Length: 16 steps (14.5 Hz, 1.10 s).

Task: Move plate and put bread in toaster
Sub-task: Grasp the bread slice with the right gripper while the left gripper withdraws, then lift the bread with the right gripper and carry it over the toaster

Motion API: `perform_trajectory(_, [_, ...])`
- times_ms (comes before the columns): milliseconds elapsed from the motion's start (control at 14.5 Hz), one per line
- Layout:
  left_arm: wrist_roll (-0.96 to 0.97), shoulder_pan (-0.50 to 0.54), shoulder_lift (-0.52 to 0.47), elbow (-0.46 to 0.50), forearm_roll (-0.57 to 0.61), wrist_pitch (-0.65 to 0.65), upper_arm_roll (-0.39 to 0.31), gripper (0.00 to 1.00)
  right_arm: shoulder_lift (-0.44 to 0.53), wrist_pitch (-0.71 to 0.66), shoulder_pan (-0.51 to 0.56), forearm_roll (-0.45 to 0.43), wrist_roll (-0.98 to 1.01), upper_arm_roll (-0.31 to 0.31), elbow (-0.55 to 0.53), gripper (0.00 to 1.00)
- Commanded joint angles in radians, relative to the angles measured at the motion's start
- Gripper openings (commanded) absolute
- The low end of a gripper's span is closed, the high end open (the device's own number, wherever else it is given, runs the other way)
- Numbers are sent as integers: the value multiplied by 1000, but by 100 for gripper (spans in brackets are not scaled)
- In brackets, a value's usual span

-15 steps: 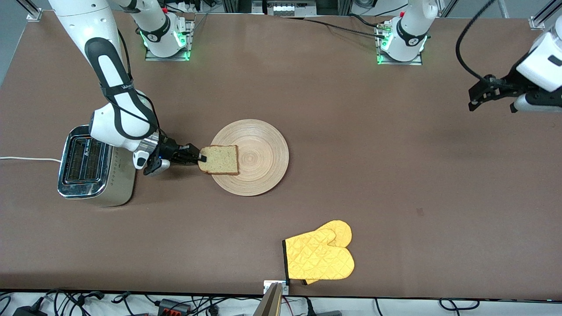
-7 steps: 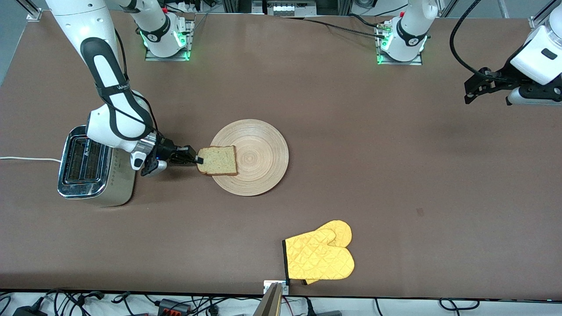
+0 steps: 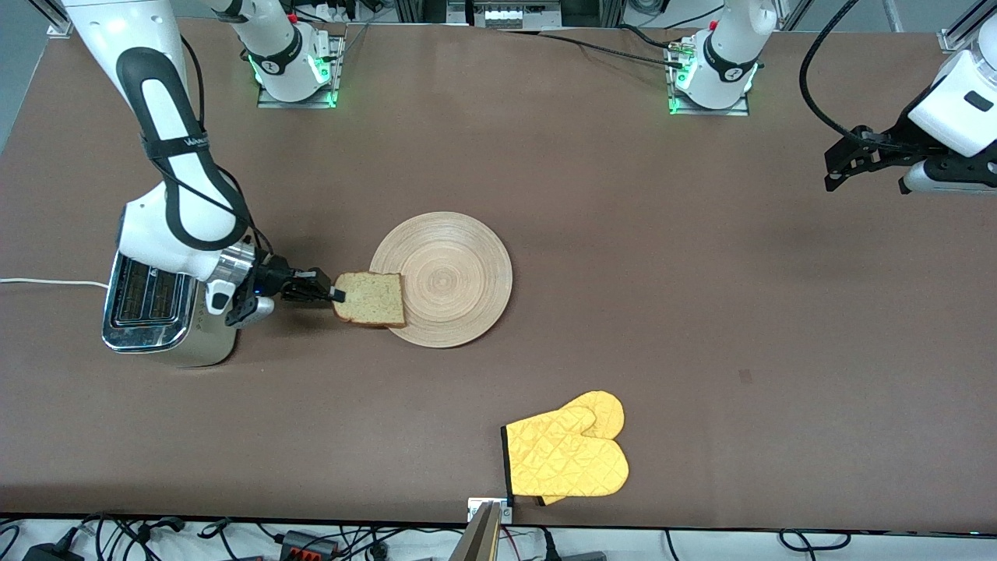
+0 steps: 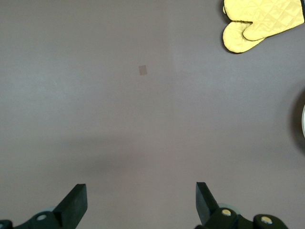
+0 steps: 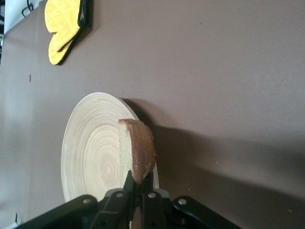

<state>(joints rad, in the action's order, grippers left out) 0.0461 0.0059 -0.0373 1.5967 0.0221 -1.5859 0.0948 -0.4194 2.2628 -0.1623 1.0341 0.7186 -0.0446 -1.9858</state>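
Toaster [image 3: 160, 308] at the right arm's end of the table, white cord [image 3: 47, 282] trailing off. Right gripper [image 3: 333, 294] clamped tight on the bread [image 3: 371, 299], slice lifted over the plate's [image 3: 456, 269] edge nearest the toaster. Yellow oven mitt [image 3: 566, 456] nearer the front camera. Left gripper [image 3: 832, 171] waits, jaws spread wide, empty, over bare table at its own end.

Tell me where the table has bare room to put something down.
Bare table lies between the plate and the left end effector, and from the oven mitts toward the toaster. It is crowded between toaster and plate, where the right end effector holds the bread.
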Motion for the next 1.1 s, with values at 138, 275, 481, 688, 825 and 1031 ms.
perform_trajectory(138, [9,-6,16,-35,-24,24,-3,100,7,-170,41,-236,-163,-24,140,0])
perform_trajectory(275, [9,-6,16,-37,-24,24,-3,100,2,-276,47,-343,-241,-49,224,0])
perform_trajectory(481, [11,-7,16,-37,-24,24,-3,100,-16,-489,56,-538,-426,-66,399,0])
perform_trajectory(688, [6,-7,16,-37,-22,24,-3,100,-48,-685,63,-663,-511,-70,562,0])
perform_trajectory(825, [9,-7,16,-38,-22,24,-1,100,-82,-785,67,-774,-512,-80,671,0])
perform_trajectory(1031, [9,-7,16,-38,-22,24,-1,100,-157,-963,61,-951,-512,-80,888,0])
